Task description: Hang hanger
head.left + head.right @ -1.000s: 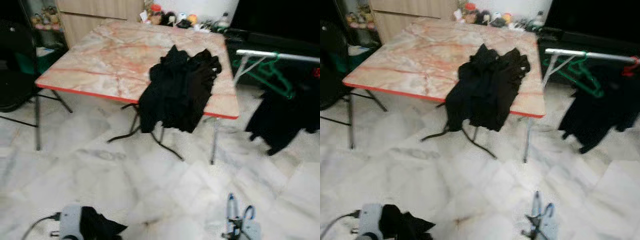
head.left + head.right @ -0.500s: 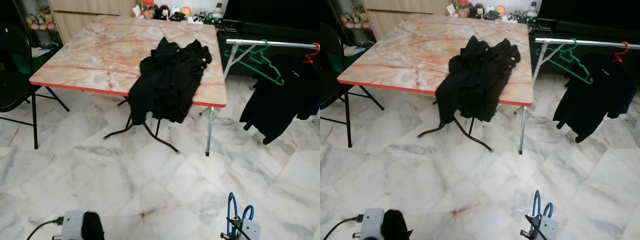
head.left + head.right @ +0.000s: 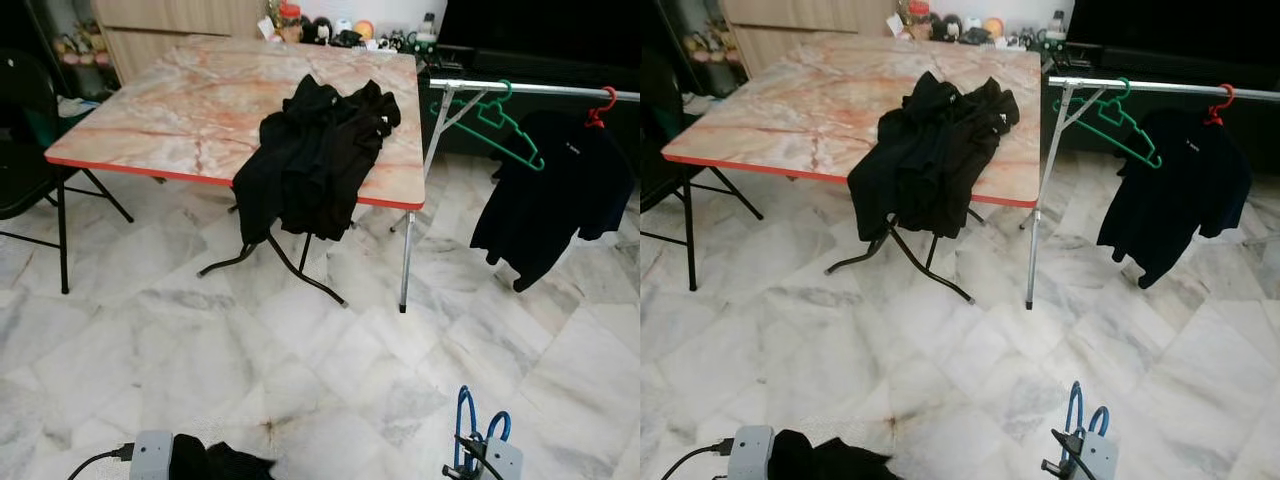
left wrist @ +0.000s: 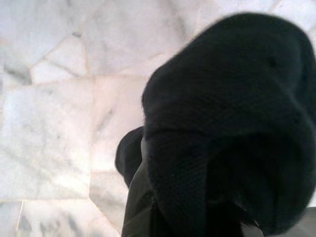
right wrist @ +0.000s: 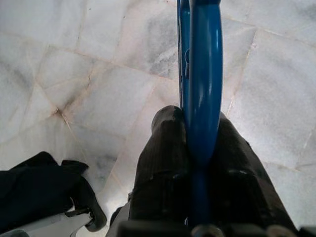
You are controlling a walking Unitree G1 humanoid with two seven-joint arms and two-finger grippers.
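Light: even and soft indoors; my head views were bright and sharp. Floor [image 3: 330,370]: pale marble, faint sheen, no hard glare. Table [image 3: 200,110]: weak shadow beneath it. Far wall behind the rail [image 3: 530,88]: dark, detail lost. My left wrist view: black cloth [image 4: 232,133] close to the lens, out of focus, nearly featureless. My right wrist view: blue hanger [image 5: 200,79] soft at close range, tiles sharper.
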